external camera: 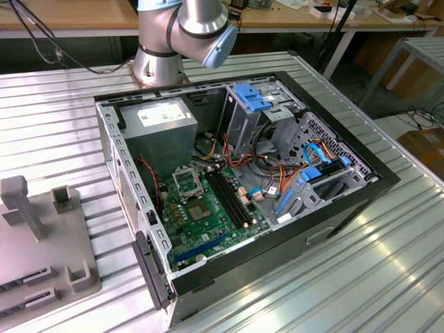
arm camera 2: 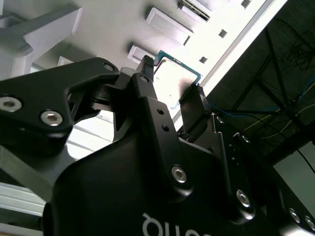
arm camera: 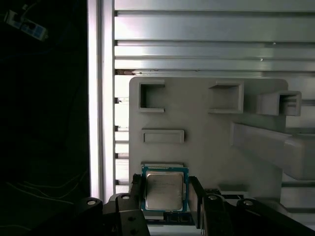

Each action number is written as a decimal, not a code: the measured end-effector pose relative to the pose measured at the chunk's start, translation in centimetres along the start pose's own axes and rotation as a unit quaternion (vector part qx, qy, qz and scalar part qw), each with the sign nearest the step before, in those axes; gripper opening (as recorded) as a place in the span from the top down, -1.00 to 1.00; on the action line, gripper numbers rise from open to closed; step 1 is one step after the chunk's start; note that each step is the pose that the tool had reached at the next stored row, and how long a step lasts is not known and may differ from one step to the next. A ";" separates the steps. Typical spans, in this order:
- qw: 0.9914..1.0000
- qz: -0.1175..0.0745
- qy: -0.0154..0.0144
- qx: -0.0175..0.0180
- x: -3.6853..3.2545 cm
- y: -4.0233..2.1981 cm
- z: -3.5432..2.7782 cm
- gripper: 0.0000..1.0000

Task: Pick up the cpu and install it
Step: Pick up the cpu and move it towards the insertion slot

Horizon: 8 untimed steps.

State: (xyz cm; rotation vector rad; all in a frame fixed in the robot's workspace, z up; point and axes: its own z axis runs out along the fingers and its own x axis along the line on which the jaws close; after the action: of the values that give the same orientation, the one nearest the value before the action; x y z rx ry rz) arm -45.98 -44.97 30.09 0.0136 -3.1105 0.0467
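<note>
Grey fixture plate [arm camera: 206,132] behind; cpu [arm camera: 164,189] pinched squarely inside the gripper [arm camera: 166,191]

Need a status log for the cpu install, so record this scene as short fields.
cpu: small flat square chip, silver-grey metal face, green edge; gripped, outside the computer
end effector: black, two fingers shut on opposite cpu edges
under cpu: pale grey plastic fixture tray with rectangular pockets
lifted or resting: cannot tell
computer: open black desktop case on ribbed metal table
green circuit board: lying inside the case
</note>
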 end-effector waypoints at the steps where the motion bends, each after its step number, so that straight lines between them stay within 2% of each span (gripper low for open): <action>1: 1.000 0.000 0.000 0.000 0.00 0.00 -0.09 0.06; 8: 1.000 0.000 0.000 0.000 0.02 -0.02 -0.56 0.06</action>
State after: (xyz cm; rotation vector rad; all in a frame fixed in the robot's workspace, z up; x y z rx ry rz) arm -45.98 -44.97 30.65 0.0135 -3.1105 0.0467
